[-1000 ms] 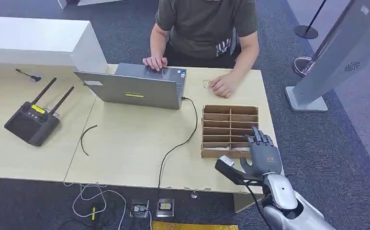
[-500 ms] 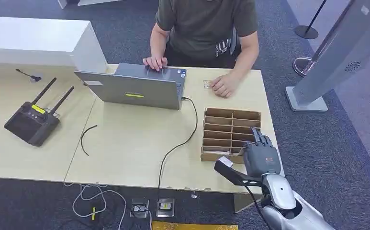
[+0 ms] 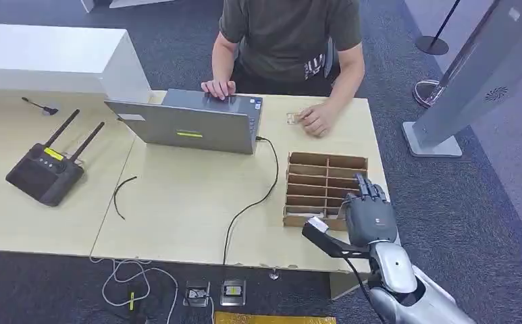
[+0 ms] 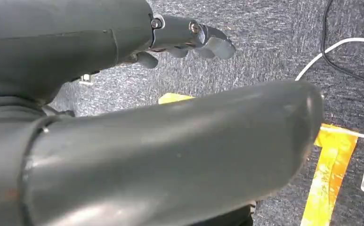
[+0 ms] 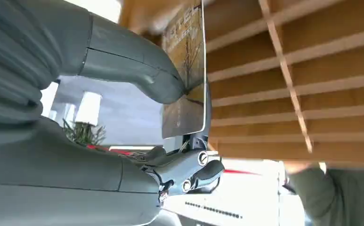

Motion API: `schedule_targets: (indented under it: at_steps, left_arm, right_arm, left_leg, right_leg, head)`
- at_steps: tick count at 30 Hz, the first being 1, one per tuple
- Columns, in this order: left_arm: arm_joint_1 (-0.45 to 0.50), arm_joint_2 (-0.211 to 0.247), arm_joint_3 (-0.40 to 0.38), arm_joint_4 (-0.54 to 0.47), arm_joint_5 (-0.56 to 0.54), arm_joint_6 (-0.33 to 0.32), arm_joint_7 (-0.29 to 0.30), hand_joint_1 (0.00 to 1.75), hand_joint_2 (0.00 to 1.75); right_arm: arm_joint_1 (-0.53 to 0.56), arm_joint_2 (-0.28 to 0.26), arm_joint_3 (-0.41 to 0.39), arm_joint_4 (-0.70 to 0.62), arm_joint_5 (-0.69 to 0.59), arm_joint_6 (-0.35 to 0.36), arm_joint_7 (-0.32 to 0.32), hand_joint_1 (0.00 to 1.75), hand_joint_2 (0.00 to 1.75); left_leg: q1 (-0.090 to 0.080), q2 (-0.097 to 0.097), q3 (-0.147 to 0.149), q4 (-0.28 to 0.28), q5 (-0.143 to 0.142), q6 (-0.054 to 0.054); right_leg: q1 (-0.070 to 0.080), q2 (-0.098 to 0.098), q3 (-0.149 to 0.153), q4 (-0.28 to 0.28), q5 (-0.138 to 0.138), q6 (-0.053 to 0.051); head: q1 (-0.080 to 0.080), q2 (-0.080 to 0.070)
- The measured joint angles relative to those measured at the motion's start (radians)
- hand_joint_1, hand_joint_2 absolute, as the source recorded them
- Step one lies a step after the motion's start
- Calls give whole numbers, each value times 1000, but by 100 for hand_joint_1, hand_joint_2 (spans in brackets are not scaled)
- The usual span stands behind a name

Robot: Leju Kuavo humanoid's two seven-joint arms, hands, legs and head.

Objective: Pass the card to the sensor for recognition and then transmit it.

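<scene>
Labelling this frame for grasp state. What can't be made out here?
- Card: print blurred in the right wrist view; hidden behind the right hand in the head view.
- Slotted box: near-right slots covered by that hand.
- Small item by the person's hand: too small to identify.
- Left hand: thumb blocks most of its fingers.

Head cam looks down on table (image 3: 177, 216); wrist cams close-up, right shares divider box (image 3: 325, 185).
</scene>
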Motion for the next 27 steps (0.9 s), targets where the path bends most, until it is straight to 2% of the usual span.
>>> schedule_targets:
  at_steps: [3,5,10,20,27]
  left_arm:
    - [-1,0,0,0,-2,-1,0,0,0]
    - [0,0,0,0,-7,-2,0,0,0]
    - [-8,-2,0,0,-25,-4,4,0,0]
    - [-22,-15,0,0,-49,-16,18,0,0]
    - [-38,-19,0,0,-73,-24,32,0,0]
  right_arm:
    - [-10,0,0,-12,33,-6,6,175,175]
    - [-25,0,-2,-27,105,-19,17,175,175]
    - [-121,0,-28,-120,193,-15,14,175,175]
    - [-196,23,-40,-151,188,-37,-8,175,175]
    - [-233,67,-40,-58,146,-61,-38,175,175]
  left_leg:
    - [0,0,0,0,0,0]
    - [0,1,0,0,0,0]
    - [0,4,1,0,1,-1]
    - [0,3,0,0,1,-1]
    - [1,3,0,0,1,-2]
  right_leg:
    - [0,0,0,0,0,0]
    - [0,1,0,0,0,0]
    - [0,3,0,1,1,-1]
    - [0,3,0,1,1,-1]
    - [0,2,0,1,1,-1]
  head:
    - [0,0]
    - [0,0]
    - [0,0]
    - [0,0]
    - [0,0]
